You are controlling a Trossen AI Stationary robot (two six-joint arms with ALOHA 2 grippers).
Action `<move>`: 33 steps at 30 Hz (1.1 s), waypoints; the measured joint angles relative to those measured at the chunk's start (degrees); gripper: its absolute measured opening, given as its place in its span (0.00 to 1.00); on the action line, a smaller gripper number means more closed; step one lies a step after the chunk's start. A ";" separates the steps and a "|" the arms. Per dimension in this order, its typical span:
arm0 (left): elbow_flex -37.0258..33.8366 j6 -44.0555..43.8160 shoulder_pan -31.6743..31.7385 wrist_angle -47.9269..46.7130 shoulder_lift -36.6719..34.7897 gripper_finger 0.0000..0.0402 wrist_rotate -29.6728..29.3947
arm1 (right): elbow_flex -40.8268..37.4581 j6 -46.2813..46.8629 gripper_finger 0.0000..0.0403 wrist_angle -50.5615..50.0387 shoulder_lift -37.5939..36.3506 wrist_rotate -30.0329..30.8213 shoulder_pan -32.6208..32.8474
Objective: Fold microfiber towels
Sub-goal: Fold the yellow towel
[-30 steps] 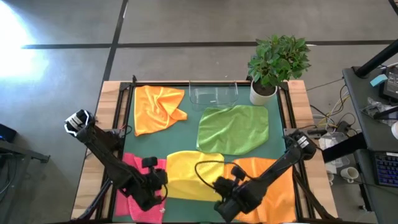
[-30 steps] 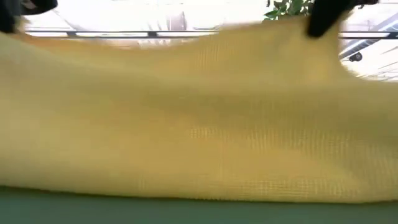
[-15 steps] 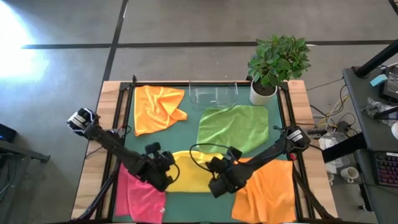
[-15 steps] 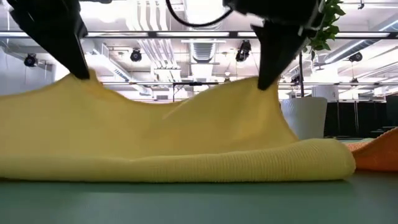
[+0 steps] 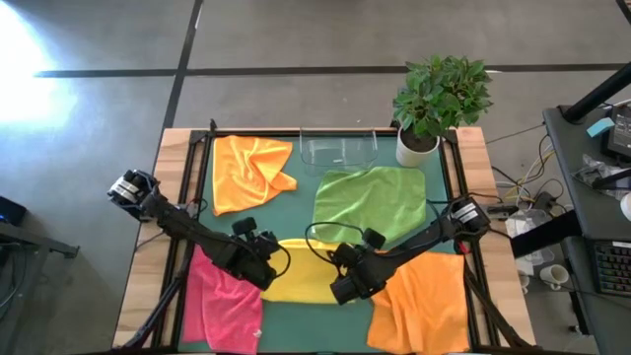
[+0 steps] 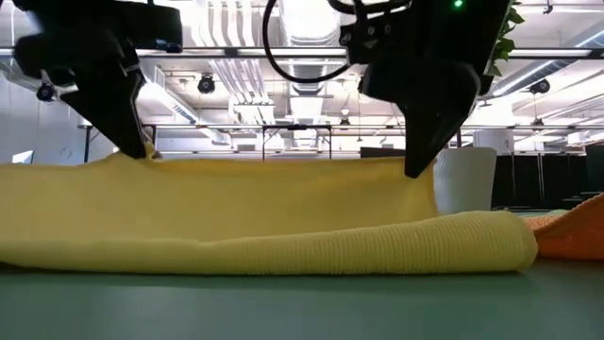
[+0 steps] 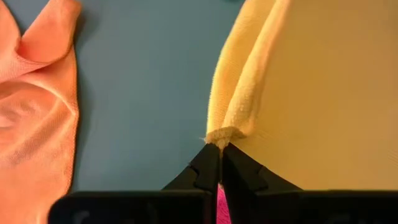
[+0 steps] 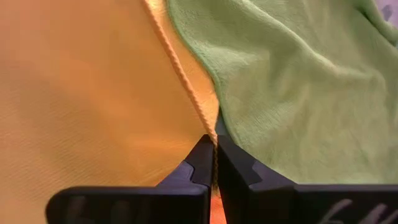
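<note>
The yellow towel (image 6: 283, 222) is soft, finely ribbed matt cloth lying on a smooth matt green mat (image 6: 302, 307).

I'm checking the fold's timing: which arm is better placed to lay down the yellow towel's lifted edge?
Neither alone. The left gripper and right gripper each pinch a corner of the yellow towel, its edge held level between them, so both should probably lower together.

Towel (image 5: 306, 271) mid-table — plant (image 5: 439, 99) at far right corner.
</note>
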 joint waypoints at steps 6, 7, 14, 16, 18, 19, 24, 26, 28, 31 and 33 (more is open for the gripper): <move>-0.66 0.69 0.34 0.02 0.00 0.00 -0.68 | -0.17 -0.06 0.02 1.00 0.00 -0.07 -1.23; -0.66 1.42 0.34 0.08 0.00 0.00 -0.75 | -0.20 -0.27 0.02 1.01 0.00 -0.27 -1.44; -0.66 3.85 0.37 0.17 0.00 0.00 -0.92 | -0.20 -0.97 0.02 1.48 0.00 -1.56 -2.08; -0.66 4.49 0.37 0.22 0.00 0.00 -0.94 | -0.20 -1.03 0.02 1.67 0.00 -1.36 -2.10; -0.62 4.63 0.37 0.25 0.00 0.00 -0.95 | -0.20 -1.18 0.02 2.12 0.00 -1.35 -2.11; -0.59 4.81 0.38 0.33 0.00 0.00 -1.01 | -0.20 -1.53 0.02 2.37 0.00 -1.36 -2.13; -0.51 6.11 0.37 0.64 0.00 0.05 -1.05 | -0.20 -1.65 0.08 2.48 -0.04 -1.78 -2.30; -0.75 6.15 0.37 1.16 0.00 0.09 -1.05 | -0.20 -1.62 0.11 2.48 -0.04 -1.76 -2.30; -0.79 6.14 0.37 1.53 0.00 0.14 -1.05 | -0.20 -1.60 0.15 2.46 -0.04 -1.46 -2.30; -0.81 6.14 0.39 1.51 0.00 0.21 -1.05 | -0.20 -1.83 0.20 2.44 -0.17 -1.30 -2.39; -0.81 6.14 0.47 1.23 0.00 0.26 -1.05 | -0.20 -2.64 0.23 2.39 -0.55 -1.30 -2.47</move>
